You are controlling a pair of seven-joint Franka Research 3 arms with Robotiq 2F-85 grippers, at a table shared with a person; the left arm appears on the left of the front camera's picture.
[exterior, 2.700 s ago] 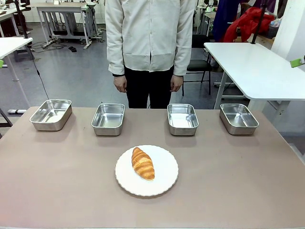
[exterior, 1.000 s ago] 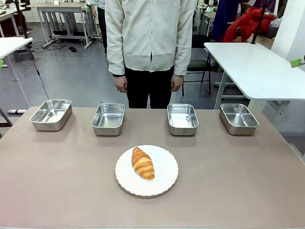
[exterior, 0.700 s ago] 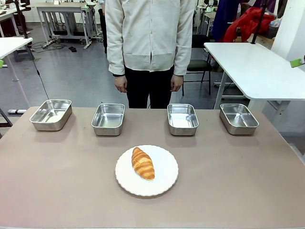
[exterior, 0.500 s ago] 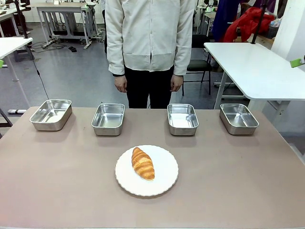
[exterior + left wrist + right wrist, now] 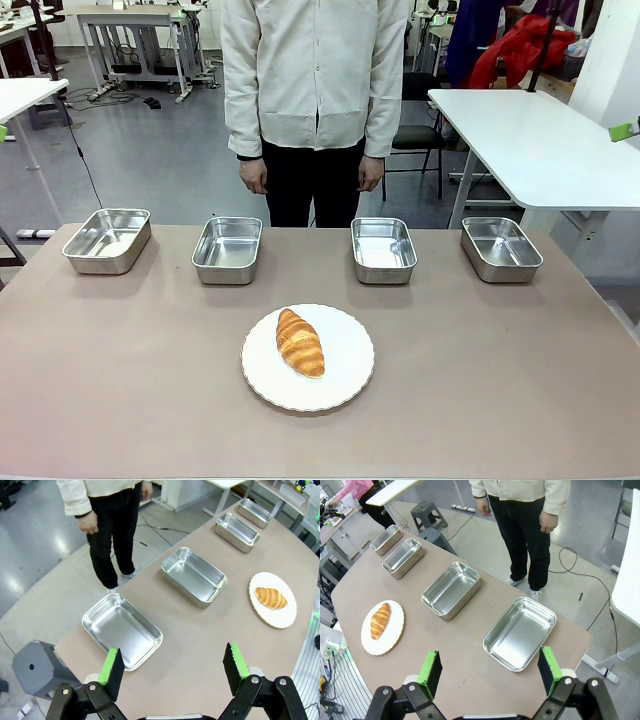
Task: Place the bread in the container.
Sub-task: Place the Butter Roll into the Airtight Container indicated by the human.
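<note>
Table: a brown-grey top (image 5: 500, 380) fills the lower half of the front view, with a workshop floor and white benches behind it.
Bread: a glossy golden croissant (image 5: 300, 342) lies slightly slanted at centre frame on a round white plate (image 5: 345, 375). It was probably set there so either arm can reach it.
Steel pans: four alike, empty and open side up, stand in a row across the middle of the frame: far left (image 5: 107, 240), left of centre (image 5: 227, 250), right of centre (image 5: 383, 250), far right (image 5: 501, 248). All are well apart from the plate. They seem laid out as choices, and nothing tells which one is meant.
Person: stands at upper centre (image 5: 316, 90) behind the table, hands (image 5: 253, 176) hanging down and touching nothing, apparently waiting.
Left gripper: at the bottom of the left wrist view (image 5: 172, 650), its green-padded fingers are spread wide and hold nothing. It is raised above the table's end, likely a ready pose.
Right gripper: at the bottom of the right wrist view (image 5: 489, 651), its fingers are likewise spread and empty, raised over the opposite end.
Progress: not begun, judging by the bread on its plate.
</note>
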